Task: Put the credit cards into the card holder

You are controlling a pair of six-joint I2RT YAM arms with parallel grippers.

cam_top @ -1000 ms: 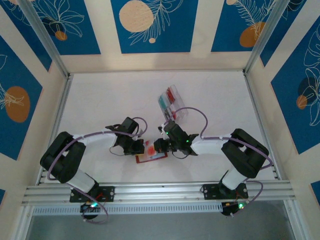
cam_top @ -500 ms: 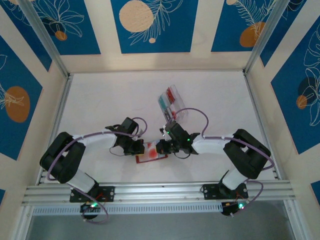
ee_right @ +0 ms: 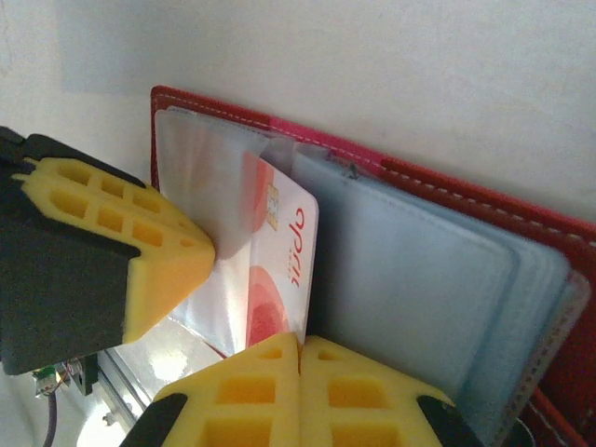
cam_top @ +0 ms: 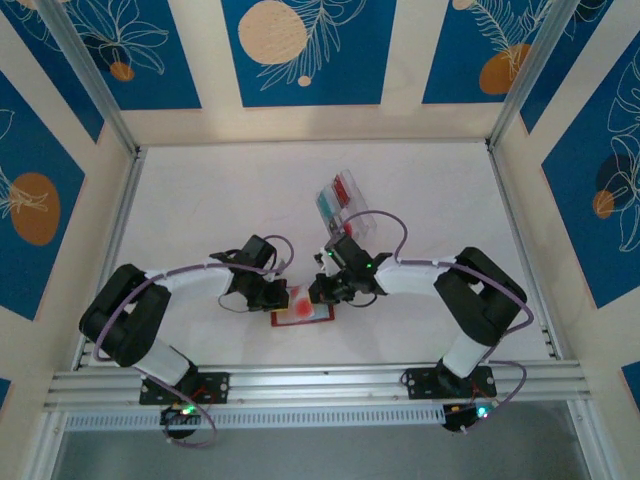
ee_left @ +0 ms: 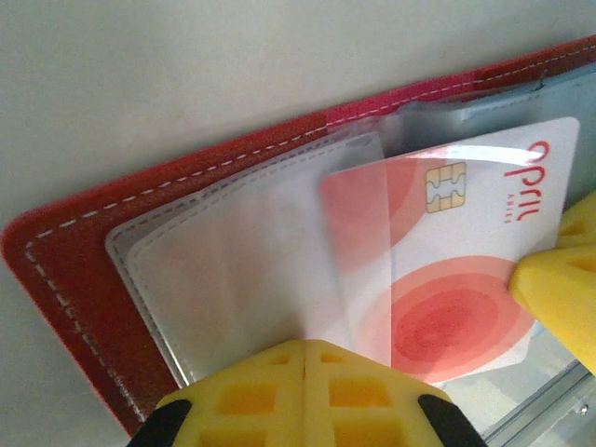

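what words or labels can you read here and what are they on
"opril" (first letter may be an a): red letters on the white and red card, beside its chip.
Tiny print under that word: too small to read.
Other cards: too small to read.
Wallet: no text.

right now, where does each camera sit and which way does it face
top external: above and behind, looking down at the table; both arms show.
left wrist: on the left arm, facing the card; left end effector shows, shut.
right wrist: on the right arm, facing the wallet; right end effector shows, shut.
wrist views share card and wallet.
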